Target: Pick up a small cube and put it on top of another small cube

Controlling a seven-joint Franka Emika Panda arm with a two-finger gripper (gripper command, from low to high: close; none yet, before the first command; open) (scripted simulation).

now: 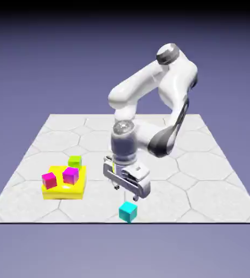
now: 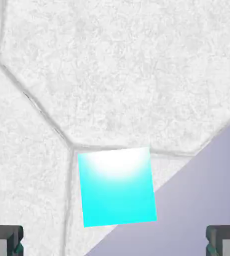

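the hand view shows what the exterior view cannot: the two grey fingertips (image 2: 5, 241) sit far apart at the bottom corners, so the gripper (image 2: 115, 242) is spread wide, with nothing between its jaws. the small cyan cube (image 2: 116, 186) lies between and just ahead of them on the white hex-tiled table (image 2: 136, 75), right at the table's edge.

the exterior view gives the wider scene that the hand view lacks: the gripper (image 1: 128, 191) hangs just above the cyan cube (image 1: 128, 212), apart from it. well off to the exterior view's left of the gripper sits a yellow tray (image 1: 62, 190) carrying two magenta cubes (image 1: 70, 175), with a lime-green cube (image 1: 75, 161) behind it. no writing is readable anywhere.
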